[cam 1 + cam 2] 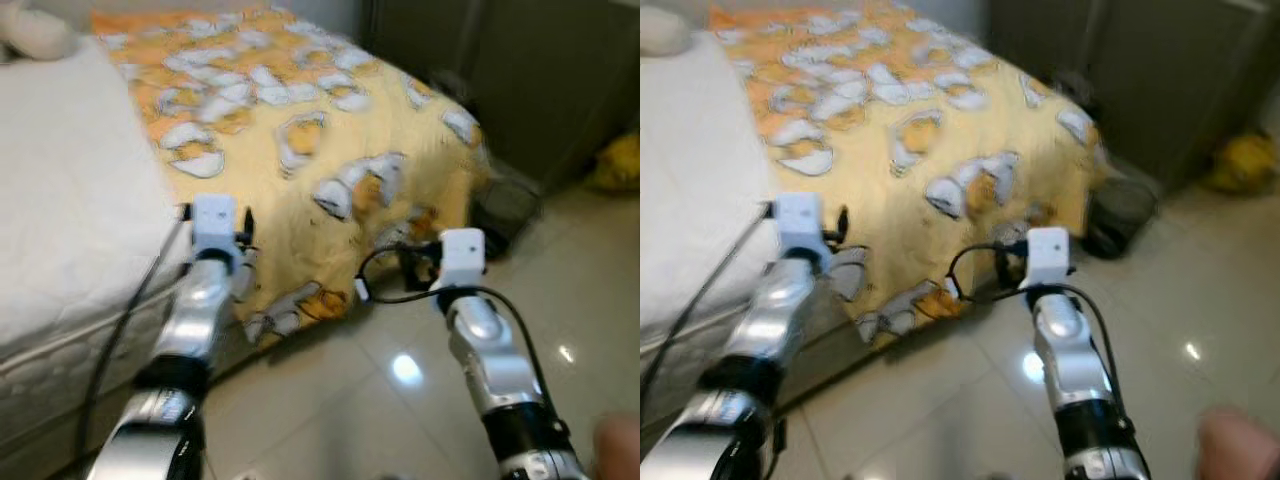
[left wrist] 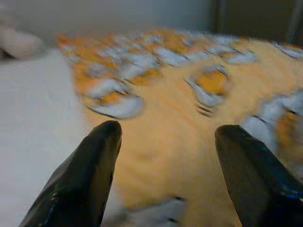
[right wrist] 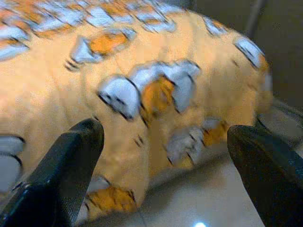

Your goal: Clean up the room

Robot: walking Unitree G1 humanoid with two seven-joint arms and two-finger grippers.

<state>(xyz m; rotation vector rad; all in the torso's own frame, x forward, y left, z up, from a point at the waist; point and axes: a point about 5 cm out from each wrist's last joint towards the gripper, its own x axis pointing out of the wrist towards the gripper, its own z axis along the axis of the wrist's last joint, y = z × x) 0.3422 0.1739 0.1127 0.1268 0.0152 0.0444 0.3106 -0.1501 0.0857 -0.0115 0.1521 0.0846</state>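
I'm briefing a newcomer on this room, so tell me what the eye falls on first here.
The yellow blanket with white and orange patches grabs the eye first, spread over the bed and hanging off its corner toward the shiny tiled floor. Both arms reach toward it, the left gripper and right gripper open before the hanging edge. Beside the blanket lies the bare white mattress.

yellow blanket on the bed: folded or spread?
Spread. The yellow patterned blanket lies flat across the mattress, its edge draping over the bed's corner toward the tiled floor.
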